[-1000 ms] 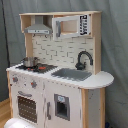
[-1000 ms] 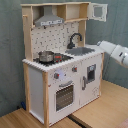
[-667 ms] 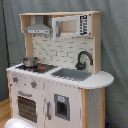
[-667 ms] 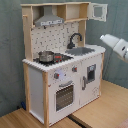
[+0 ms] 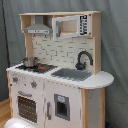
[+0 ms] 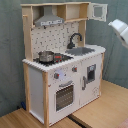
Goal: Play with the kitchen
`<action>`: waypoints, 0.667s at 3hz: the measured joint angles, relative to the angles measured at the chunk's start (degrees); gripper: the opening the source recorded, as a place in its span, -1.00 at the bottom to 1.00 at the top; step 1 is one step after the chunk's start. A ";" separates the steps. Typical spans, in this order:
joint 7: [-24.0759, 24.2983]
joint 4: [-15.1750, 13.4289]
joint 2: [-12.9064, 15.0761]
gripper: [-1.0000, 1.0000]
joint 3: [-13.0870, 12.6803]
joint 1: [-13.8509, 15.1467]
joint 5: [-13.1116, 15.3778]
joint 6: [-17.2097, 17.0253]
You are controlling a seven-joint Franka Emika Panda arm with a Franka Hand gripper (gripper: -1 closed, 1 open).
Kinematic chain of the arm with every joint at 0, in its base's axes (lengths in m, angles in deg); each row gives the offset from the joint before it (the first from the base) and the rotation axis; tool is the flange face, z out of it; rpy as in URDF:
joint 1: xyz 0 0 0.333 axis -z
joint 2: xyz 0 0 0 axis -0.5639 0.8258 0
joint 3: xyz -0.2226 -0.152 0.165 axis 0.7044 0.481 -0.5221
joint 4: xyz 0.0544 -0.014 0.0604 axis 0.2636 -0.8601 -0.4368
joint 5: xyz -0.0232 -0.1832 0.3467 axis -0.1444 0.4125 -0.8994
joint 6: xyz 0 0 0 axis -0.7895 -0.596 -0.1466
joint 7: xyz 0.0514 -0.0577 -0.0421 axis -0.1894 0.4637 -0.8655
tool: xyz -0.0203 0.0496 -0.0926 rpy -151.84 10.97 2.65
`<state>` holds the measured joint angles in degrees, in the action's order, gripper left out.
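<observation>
The kitchen [image 5: 55, 75] stands on a wooden floor [image 6: 95, 112] before a grey curtain [image 5: 114, 45], seen in both exterior views. Its small metal pot [image 6: 46, 56] sits on the stove at the second exterior view's left, the black faucet [image 6: 75, 40] curves over the grey sink [image 6: 82, 50] to its right, and the oven door [image 6: 64, 96] below looks closed. Over the last second the arm [image 6: 120, 31] has pulled back toward the second exterior view's upper right edge, well apart from the counter. Only its white end shows, so whether the jaws are open or holding anything I cannot tell. Nothing on the kitchen looks disturbed; I judge the play barely started, or paused
</observation>
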<state>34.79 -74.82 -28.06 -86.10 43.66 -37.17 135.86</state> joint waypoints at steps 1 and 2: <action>5.52 0.32 0.04 1.00 2.53 0.05 3.26 -2.36; 11.55 0.34 0.20 1.00 4.13 0.21 5.83 -5.09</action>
<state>46.34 -74.48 -27.86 -81.98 43.88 -31.34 130.77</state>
